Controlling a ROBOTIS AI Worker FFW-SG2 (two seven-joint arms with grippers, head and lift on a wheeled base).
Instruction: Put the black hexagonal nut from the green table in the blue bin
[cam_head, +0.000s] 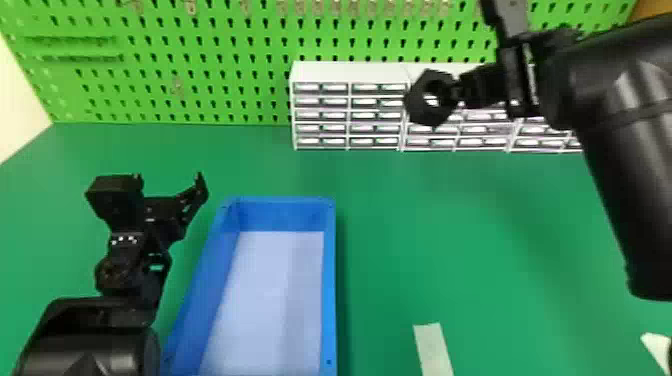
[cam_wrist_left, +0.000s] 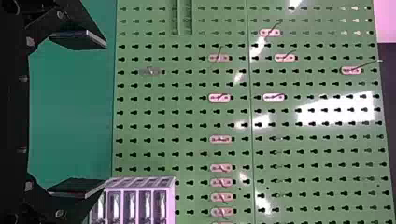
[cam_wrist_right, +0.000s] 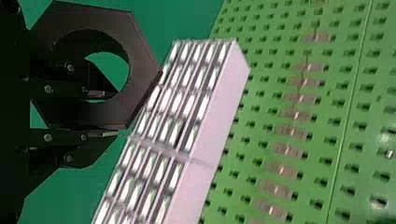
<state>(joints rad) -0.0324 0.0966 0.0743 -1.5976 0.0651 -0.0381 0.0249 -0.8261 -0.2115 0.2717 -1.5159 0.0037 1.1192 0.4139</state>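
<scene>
My right gripper (cam_head: 457, 92) is high at the upper right in the head view, shut on one side of the black hexagonal nut (cam_head: 417, 102), which hangs in front of the white drawer cabinets. In the right wrist view, the right gripper (cam_wrist_right: 105, 113) has one finger through the hole of the nut (cam_wrist_right: 135, 56) and the other outside its rim. The blue bin (cam_head: 328, 280) stands on the green table (cam_head: 480, 240), left of centre. Beside the bin's far left corner is my left gripper (cam_head: 170, 177), open with nothing held; its spread fingers also show in the left wrist view (cam_wrist_left: 77, 114).
White drawer cabinets (cam_head: 350, 72) stand at the back against the green pegboard (cam_head: 210, 65). A pale strip (cam_head: 433, 345) lies right of the bin near the front. Another pale piece (cam_head: 659, 347) is at the right edge.
</scene>
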